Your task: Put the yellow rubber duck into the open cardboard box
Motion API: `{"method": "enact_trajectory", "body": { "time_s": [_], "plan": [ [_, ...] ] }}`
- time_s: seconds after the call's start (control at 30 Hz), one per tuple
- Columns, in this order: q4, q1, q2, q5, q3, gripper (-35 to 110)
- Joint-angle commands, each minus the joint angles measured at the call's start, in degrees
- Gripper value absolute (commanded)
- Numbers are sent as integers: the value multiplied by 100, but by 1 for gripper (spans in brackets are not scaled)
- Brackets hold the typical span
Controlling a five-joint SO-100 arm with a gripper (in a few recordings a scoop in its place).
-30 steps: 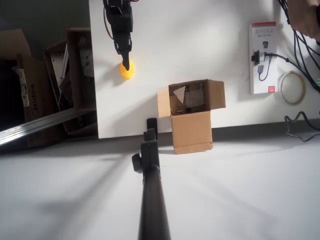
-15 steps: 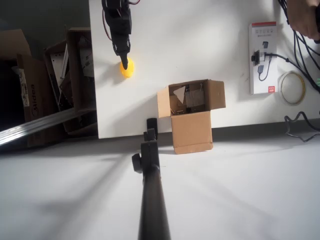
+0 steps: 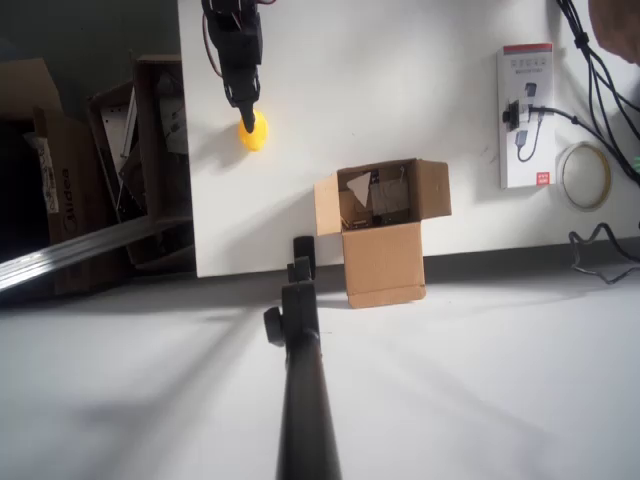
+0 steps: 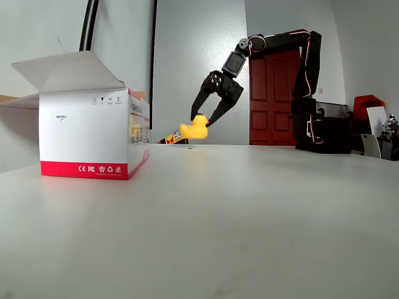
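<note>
As it rises, hand (image 4: 202, 122) grips duck (image 4: 194, 129).

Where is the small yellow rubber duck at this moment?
The small yellow rubber duck hangs above the white table between the black gripper's fingers; in the overhead view it is up-left of the open cardboard box.

Bare desk (image 3: 330, 100) between tool (image 3: 247, 112) and open cardboard box (image 3: 382, 235); box mouth unobstructed from above; white carton (image 3: 526, 115) well right
</note>
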Motion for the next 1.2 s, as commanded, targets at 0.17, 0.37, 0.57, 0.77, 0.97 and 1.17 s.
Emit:
{"method": "enact_trajectory", "body": {
  "time_s": [0.17,0.37,0.57,0.77,0.97,1.17],
  "plan": [
    [1406,-870,888,220,-1441,7],
    [1898,-1784,457,325,-2628,5],
    [1617,-2382,-413,396,-3533,4],
    [1424,-2610,-1433,404,-4562,4],
    [1415,-2698,-2329,404,-5528,4],
    [1151,-2681,-2909,422,-5941,4]
  ]
}}
